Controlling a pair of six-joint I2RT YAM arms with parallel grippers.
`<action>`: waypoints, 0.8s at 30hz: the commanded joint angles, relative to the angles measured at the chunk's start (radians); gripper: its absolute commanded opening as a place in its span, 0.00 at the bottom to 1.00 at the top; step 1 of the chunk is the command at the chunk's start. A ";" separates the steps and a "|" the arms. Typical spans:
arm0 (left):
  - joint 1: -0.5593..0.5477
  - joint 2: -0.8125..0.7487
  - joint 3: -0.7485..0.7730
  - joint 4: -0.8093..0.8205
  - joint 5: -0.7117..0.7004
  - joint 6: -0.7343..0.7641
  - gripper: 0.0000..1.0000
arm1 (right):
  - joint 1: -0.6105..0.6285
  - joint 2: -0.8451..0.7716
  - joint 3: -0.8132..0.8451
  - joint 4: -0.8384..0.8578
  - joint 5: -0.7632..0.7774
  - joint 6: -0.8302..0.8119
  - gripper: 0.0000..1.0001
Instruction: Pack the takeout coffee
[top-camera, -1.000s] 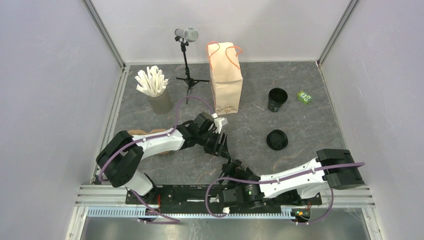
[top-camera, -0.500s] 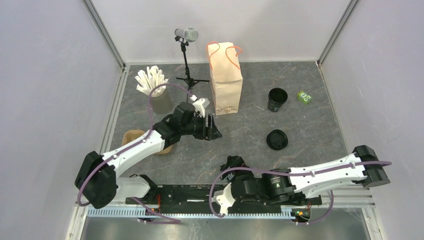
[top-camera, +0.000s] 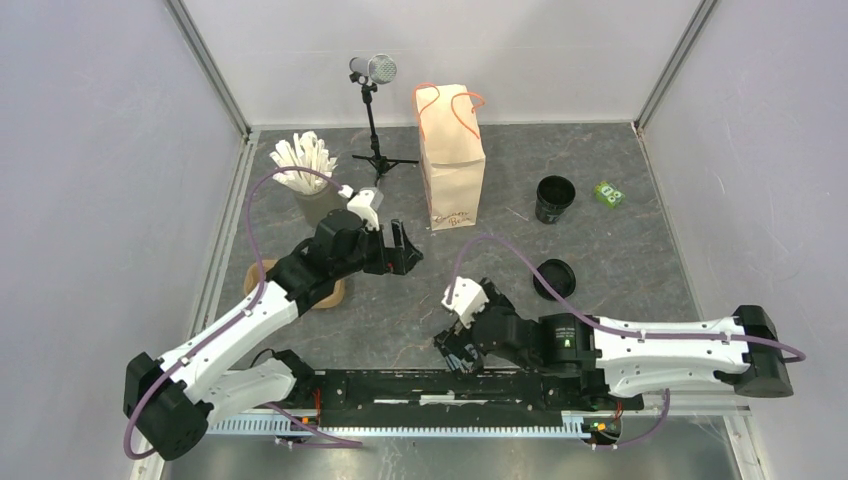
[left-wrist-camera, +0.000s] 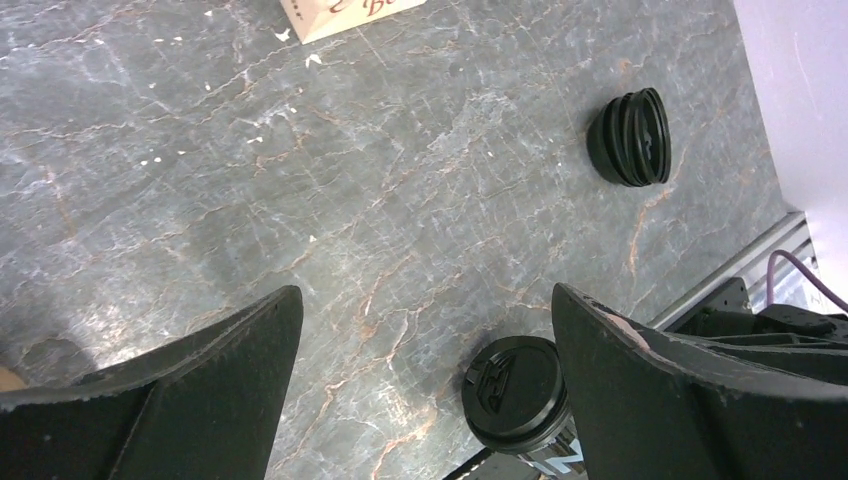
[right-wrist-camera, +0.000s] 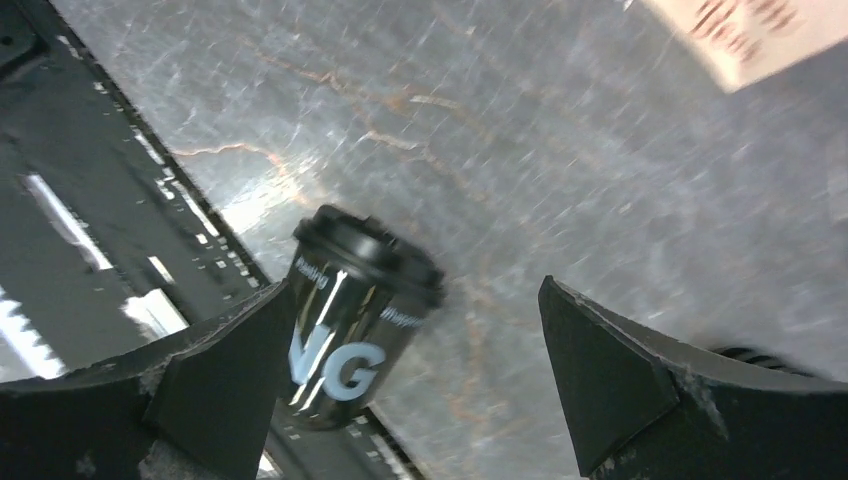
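Observation:
The takeout coffee is a small black lidded cup with white lettering (right-wrist-camera: 350, 320), standing at the table's front edge by the rail. It also shows in the left wrist view (left-wrist-camera: 515, 393). In the top view my right gripper hides it. My right gripper (top-camera: 457, 350) (right-wrist-camera: 415, 290) is open, with the cup between its fingers, close to the left finger (right-wrist-camera: 200, 380). My left gripper (top-camera: 398, 250) (left-wrist-camera: 425, 295) is open and empty, above the table behind the cup. The brown paper bag (top-camera: 452, 160) stands upright at the back, its top open.
An open black cup (top-camera: 553, 198) and a loose black lid (top-camera: 554, 279) (left-wrist-camera: 630, 137) lie right of the bag. A grey cup of white sticks (top-camera: 308, 175), a microphone tripod (top-camera: 372, 110), a green packet (top-camera: 608, 193) and a brown round piece (top-camera: 300, 285) are also there.
My left gripper has pulled back and to the left, away from the front-edge cup. My right arm has turned its open gripper over the cup.

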 joint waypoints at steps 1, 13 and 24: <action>0.013 -0.034 -0.035 -0.036 -0.049 0.014 1.00 | 0.003 -0.060 -0.118 0.096 -0.046 0.393 0.98; 0.021 -0.011 -0.091 -0.031 0.029 -0.023 0.98 | 0.002 0.063 -0.187 0.165 -0.126 0.468 0.98; 0.022 0.034 -0.064 -0.047 0.134 -0.015 0.92 | -0.002 0.080 -0.310 0.369 -0.123 0.309 0.86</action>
